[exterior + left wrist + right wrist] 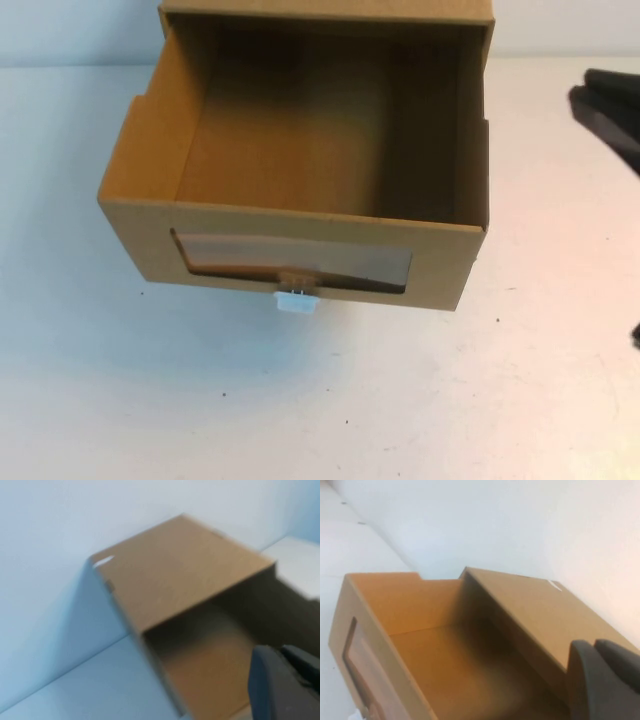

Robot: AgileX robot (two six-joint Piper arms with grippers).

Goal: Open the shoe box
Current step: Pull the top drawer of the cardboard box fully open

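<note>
The cardboard shoe box's drawer [150,150] stands pulled out of its sleeve [330,12] toward me, its inside bare. The front panel has a clear window [290,262] and a small white pull tab [296,302] below it. My right gripper [582,88] hovers at the table's right edge, apart from the box, fingers together and holding nothing. In the right wrist view the right gripper [593,647] looks over the sleeve top [535,610] and drawer [445,650]. My left gripper [280,652] is outside the high view. It is shut and empty, looking at the drawer [210,665] and sleeve [180,565].
The box sits on a white table [330,400] against a pale wall. Bare tabletop lies in front of the drawer and on both sides of it.
</note>
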